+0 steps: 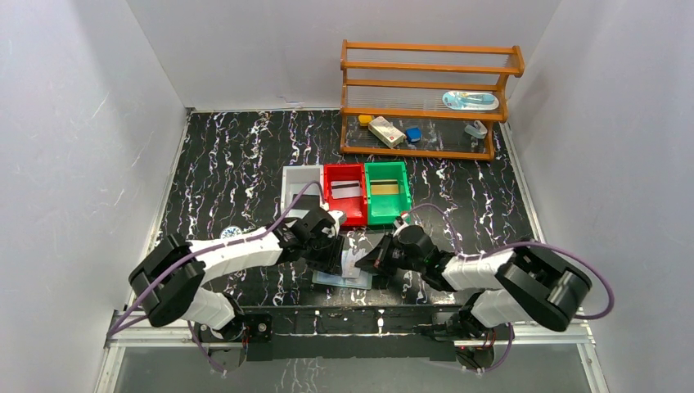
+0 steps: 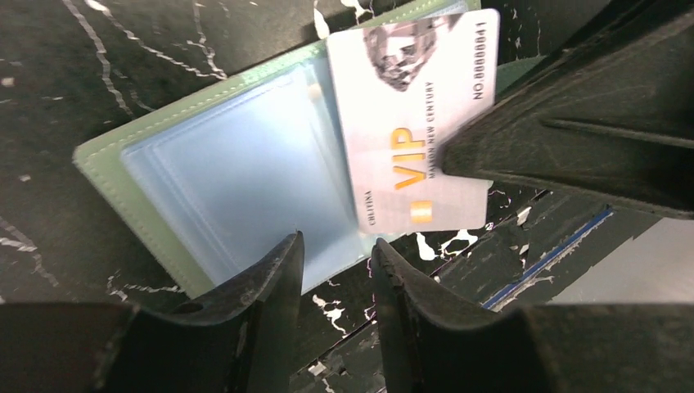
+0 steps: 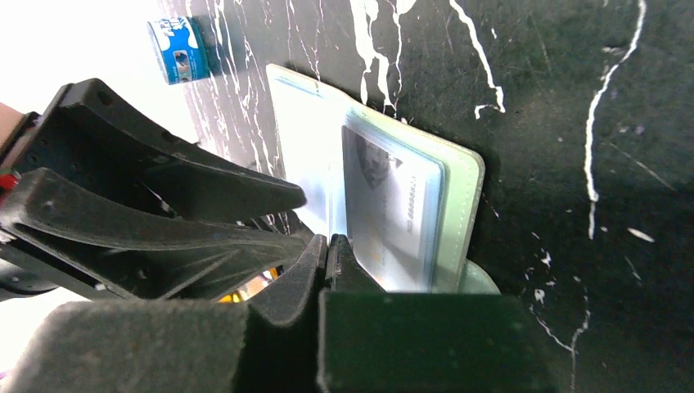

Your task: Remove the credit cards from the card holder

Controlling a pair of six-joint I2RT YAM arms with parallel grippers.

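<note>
Open card holder (image 2: 221, 172) lies flat, pockets up, at the table's (image 1: 245, 164) near edge about midway along it, between the two arms. A pale credit card (image 2: 409, 106) marked VIP sits slanted over one half of it, one end past the holder's edge. The right gripper (image 3: 327, 254) is clenched on that card's edge with its jaws tight together. The left gripper (image 2: 337, 270) is released, jaws part-spread with bare table showing between them, tips over the holder's edge. Toward the table's middle, white bin (image 1: 288, 176), red bin (image 1: 331, 196) and green bin (image 1: 403, 184) stand side by side; grey card (image 1: 346, 191) in the red, gold card (image 1: 388, 190) in the green.
</note>
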